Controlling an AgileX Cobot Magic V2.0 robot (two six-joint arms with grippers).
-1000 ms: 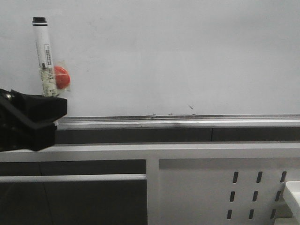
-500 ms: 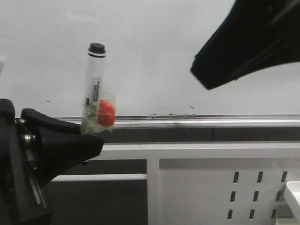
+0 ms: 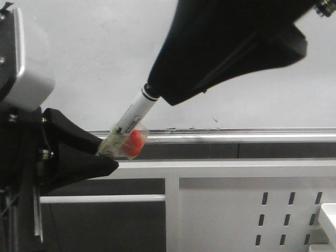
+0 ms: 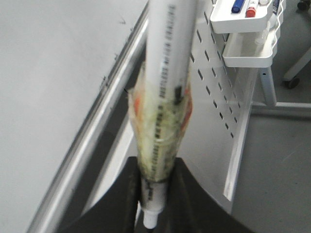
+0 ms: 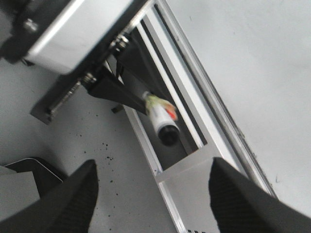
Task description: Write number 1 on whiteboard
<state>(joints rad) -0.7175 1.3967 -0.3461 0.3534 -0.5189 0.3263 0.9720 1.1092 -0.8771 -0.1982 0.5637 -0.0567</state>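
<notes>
Right end effector (image 5: pixel 153 182) has descended, spread around the left-held marker (image 3: pixel 131 119).

Small black print runs along the marker (image 4: pixel 167 73) barrel, with a barcode-like patch on it in the front view (image 3: pixel 127 124), but it is too blurred to read. No writing shows on the whiteboard (image 3: pixel 94 63).

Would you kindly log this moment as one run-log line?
left hand: shut on white black-capped marker | right hand: open, facing cap | pale glossy whiteboard: no stroke visible
</notes>
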